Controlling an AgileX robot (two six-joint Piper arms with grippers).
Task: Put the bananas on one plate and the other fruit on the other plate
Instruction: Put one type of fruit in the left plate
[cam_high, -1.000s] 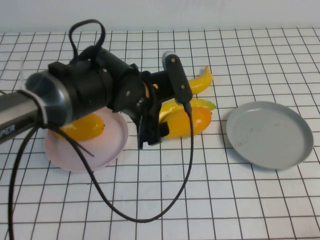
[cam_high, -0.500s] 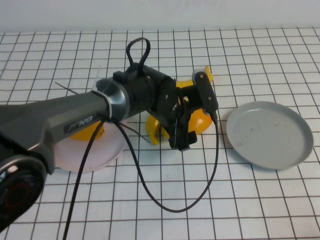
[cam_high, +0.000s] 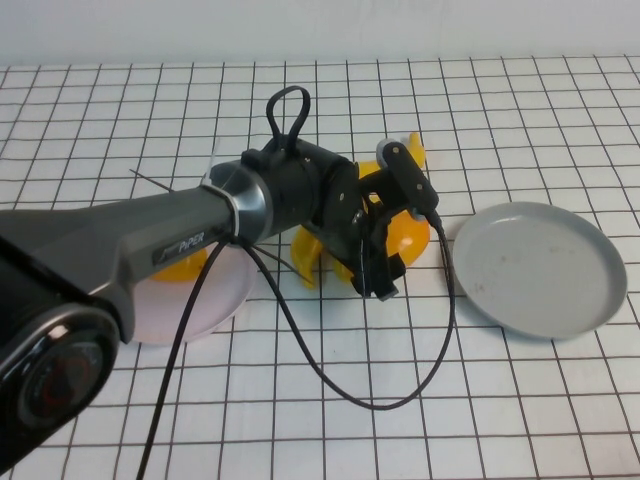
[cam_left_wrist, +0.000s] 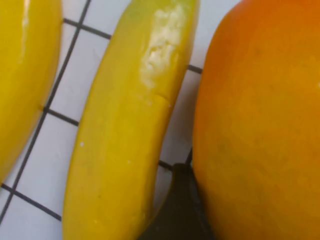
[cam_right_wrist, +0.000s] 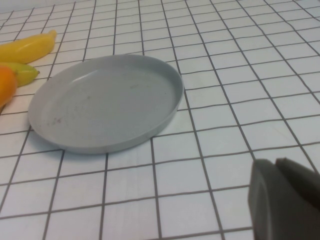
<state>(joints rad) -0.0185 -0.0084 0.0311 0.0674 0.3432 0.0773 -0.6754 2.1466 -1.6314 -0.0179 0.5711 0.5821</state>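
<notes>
My left gripper (cam_high: 385, 265) is low over the orange mango-like fruit (cam_high: 412, 232) in the middle of the table. It is open, with one dark finger (cam_left_wrist: 179, 212) down between this fruit (cam_left_wrist: 260, 125) and a banana (cam_left_wrist: 125, 135). The second banana (cam_left_wrist: 20, 75) lies beside the first. In the high view the arm hides most of both bananas (cam_high: 305, 262). The other mango-like fruit (cam_high: 185, 262) lies on the pink plate (cam_high: 190, 305). The grey plate (cam_high: 540, 268) is empty at the right. My right gripper (cam_right_wrist: 287, 200) is shut, near the grey plate (cam_right_wrist: 105, 102).
The left arm's black cable (cam_high: 330, 370) loops over the table in front of the fruit. The table is a white grid surface with a white wall at the back.
My left arm has reached further right and down, from beside the pink plate to the orange fruit. The fruit and plates have stayed put.
</notes>
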